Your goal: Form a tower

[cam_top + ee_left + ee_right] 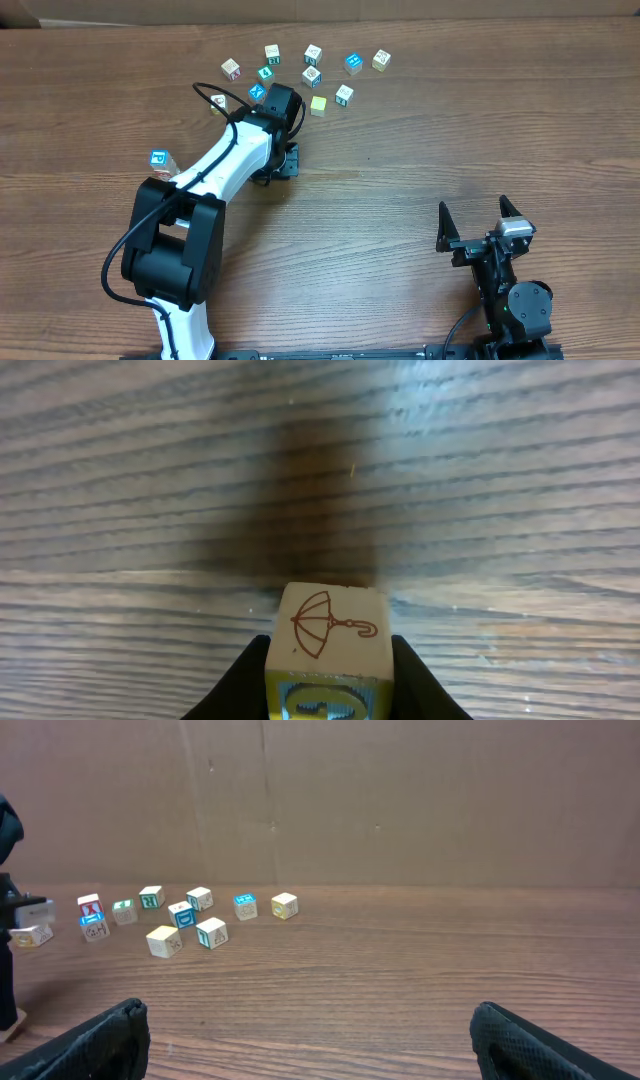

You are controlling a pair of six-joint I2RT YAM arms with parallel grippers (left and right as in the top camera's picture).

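Observation:
My left gripper (330,665) is shut on a small wooden cube (330,625) with a red umbrella on its white face and a yellow-and-blue letter face below. It holds the cube low over bare wood with a dark shadow beneath. From overhead the left gripper (284,162) points down mid-table, hiding the cube. A blue-topped cube with a long tan side (160,160) stands alone at the left. It may be the tower, though I cannot tell its height. My right gripper (476,212) stands open and empty near the front right, also seen as the right gripper (315,1040).
Several loose cubes (312,72) in white, blue, yellow and green lie scattered at the back of the table, seen too as loose cubes (180,915) before a brown cardboard wall (400,800). The left arm (215,165) crosses the left half.

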